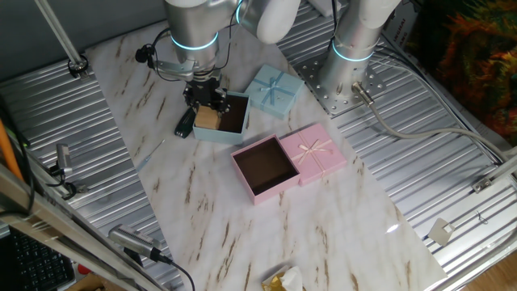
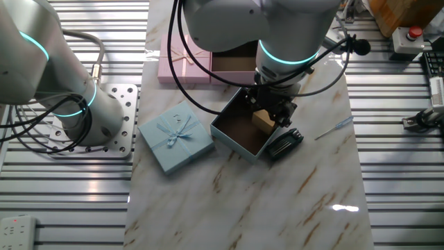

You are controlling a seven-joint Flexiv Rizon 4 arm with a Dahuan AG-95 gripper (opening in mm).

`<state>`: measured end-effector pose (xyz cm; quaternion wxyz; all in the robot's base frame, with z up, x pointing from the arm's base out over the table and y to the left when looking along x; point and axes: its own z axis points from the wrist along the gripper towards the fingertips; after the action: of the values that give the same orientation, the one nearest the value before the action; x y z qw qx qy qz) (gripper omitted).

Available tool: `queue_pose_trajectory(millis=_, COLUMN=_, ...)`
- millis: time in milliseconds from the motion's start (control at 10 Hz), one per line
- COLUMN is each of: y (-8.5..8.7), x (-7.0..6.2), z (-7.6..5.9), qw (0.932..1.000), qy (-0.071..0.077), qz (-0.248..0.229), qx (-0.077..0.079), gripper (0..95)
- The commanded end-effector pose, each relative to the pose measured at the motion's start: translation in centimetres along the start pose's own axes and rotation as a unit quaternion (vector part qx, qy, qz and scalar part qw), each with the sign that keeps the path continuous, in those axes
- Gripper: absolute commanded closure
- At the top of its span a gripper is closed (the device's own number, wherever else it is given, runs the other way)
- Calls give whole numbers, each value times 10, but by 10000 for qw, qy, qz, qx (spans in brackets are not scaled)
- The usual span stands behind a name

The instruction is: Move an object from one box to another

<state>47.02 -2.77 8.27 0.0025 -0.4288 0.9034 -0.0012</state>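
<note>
So the biggest thing here is the marble-look table top point(image 1: 242, 218), white with tan veins, smooth and glossy, laid over ribbed metal decking point(image 1: 73, 113) that runs out on both sides. My arm point(image 1: 192, 24) is the fat white cylinder with the glowing teal ring, coming straight down over the blue stuff.

The light blue box tray point(image 2: 236, 139) is square, thin-walled cardboard with a dark brown inside, turned corner-on to the table edge. Its light blue lid point(image 2: 175, 136) with the ribbon bow lies flat just beside it. The pink box tray point(image 1: 263, 168) is the same build, dark brown inside, nothing visible in it, and its pink lid point(image 1: 317, 153) with the cream bow touches its side.

My claw point(image 1: 208, 109) is just above the blue tray, near one wall. The small wood-coloured cube point(image 2: 263, 119) sits right between my fingers point(image 2: 284, 111), tan, matte, sharp-cornered. Honestly I can't tell if I'm pinching it or just straddling it, the black finger bits hide the contact.

A flat black item point(image 2: 284, 143) lies outside the tray, right against its corner, so that side is tight. Loads of bare marble toward the near end.
</note>
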Motion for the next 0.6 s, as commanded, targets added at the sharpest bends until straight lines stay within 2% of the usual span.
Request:
queue_pose_trajectory(millis=100, y=-1, x=0, z=2, qw=10000, qy=-2, qz=10, qx=6, gripper=950)
queue_pose_trajectory(millis=600, y=-1, x=0, z=6, qw=10000, qy=35, qz=26, qx=-38, gripper=950)
